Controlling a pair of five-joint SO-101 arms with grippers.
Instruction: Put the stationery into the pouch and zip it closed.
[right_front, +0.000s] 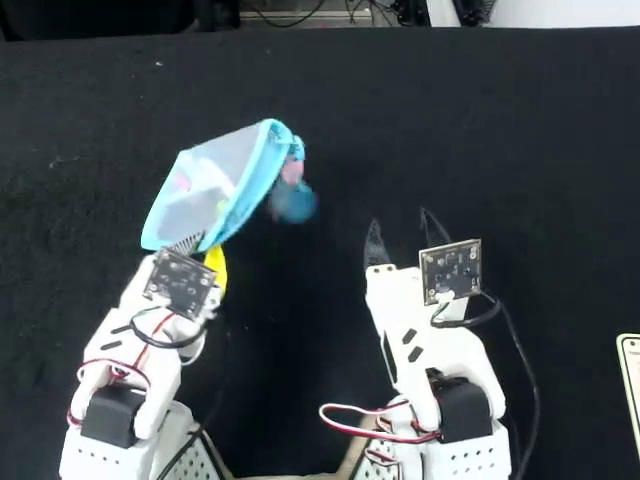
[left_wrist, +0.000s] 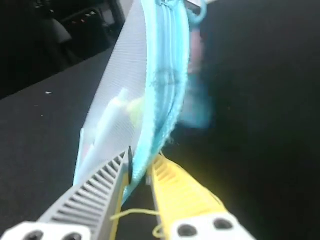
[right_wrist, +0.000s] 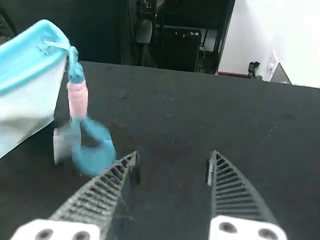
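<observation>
While the left pincer clamps the pouch over the black table, the right pincer gapes.

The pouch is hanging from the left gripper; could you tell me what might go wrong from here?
The left gripper pinches the pouch only at its blue edge, so it might slip out and drop. The zipper charm dangles freely near the open right gripper, which might snag or miss it.
</observation>
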